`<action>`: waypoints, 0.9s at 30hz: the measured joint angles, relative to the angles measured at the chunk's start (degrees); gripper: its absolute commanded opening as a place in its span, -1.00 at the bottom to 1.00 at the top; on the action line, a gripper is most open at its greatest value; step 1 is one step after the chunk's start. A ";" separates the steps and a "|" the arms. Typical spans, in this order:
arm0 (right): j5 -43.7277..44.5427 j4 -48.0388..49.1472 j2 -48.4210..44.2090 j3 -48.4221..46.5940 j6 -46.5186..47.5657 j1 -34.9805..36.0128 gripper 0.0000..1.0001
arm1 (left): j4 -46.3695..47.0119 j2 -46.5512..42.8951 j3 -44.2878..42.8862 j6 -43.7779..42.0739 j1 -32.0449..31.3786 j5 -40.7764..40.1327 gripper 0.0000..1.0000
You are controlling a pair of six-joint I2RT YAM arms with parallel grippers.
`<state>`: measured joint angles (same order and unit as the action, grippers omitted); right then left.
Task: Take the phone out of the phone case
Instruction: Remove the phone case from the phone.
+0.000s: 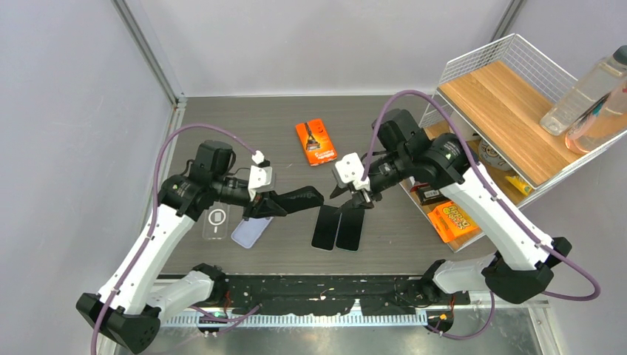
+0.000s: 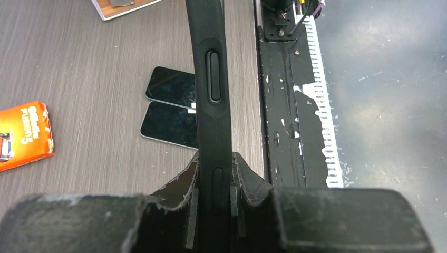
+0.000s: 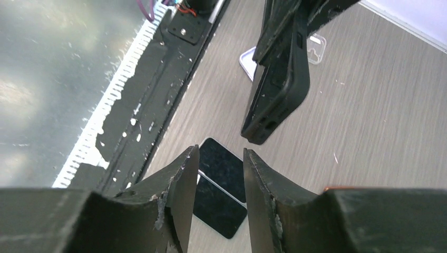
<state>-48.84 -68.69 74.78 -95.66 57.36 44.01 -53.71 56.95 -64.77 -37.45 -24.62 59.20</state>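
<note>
1. Black left fingers are clamped on a black case, one pad on each face. The case juts out past them edge-on, its side buttons showing, held up off the worktop.
2. I cannot tell whether a phone sits inside the case.
3. The right fingers stand apart with nothing between them. They are close to the free end of the case and not touching it.
4. Right below them a dark phone and a second phone lie flat on the worktop, side by side with their long edges touching.
5. Under the left arm lie a clear case and, just beside it, a pale slab.
6. Farther back lies an orange packet.
7. At the right stands a wire shelf with bottles on its wooden board.
</note>
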 measured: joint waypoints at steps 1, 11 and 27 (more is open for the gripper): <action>-0.92 0.28 0.04 -0.04 -0.76 -0.26 -0.15 | 0.63 -0.02 0.09 0.87 0.00 -0.13 -1.00; -7.39 6.14 1.55 2.38 -8.98 -2.64 -0.15 | 3.37 -0.24 0.83 4.26 0.00 -0.52 -1.00; -9.81 11.39 2.25 5.27 -14.14 -3.37 -0.16 | 4.09 -0.24 0.85 5.62 0.00 -0.59 -1.00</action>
<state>-58.65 -57.30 77.03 -90.39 43.22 40.64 -49.63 56.71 -63.92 -31.83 -24.62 58.61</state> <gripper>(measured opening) 0.424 0.207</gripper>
